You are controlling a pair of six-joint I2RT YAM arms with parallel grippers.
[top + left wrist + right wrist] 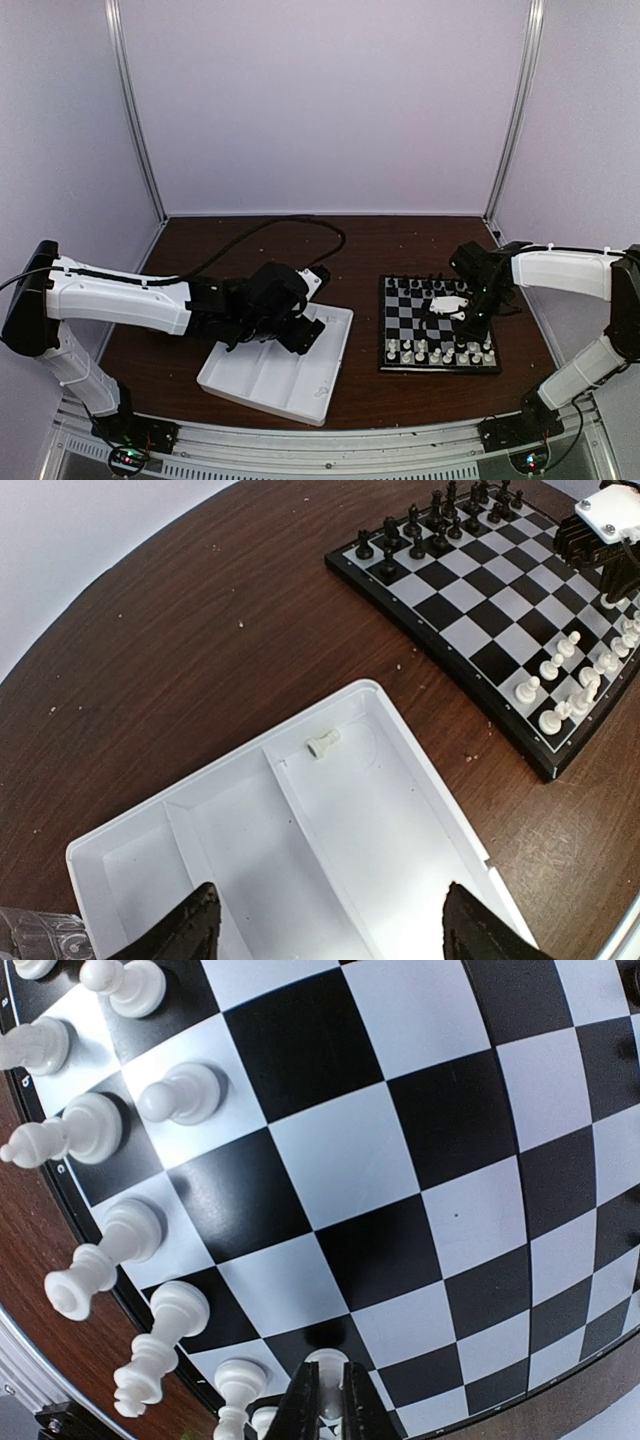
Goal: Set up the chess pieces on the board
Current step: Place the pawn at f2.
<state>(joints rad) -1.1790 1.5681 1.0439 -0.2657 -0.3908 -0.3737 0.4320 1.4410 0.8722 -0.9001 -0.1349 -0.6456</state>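
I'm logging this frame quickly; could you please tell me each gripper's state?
Left gripper: open, empty, above the tray.
Right gripper: shut on a white chess piece.

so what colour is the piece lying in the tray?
White piece, matching the tray; clearest in left wrist view.

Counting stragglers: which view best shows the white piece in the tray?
Left wrist: the white piece lies on its side in the tray's corner, unobstructed. The top view doesn't resolve it; the right wrist sees the board, not the tray.
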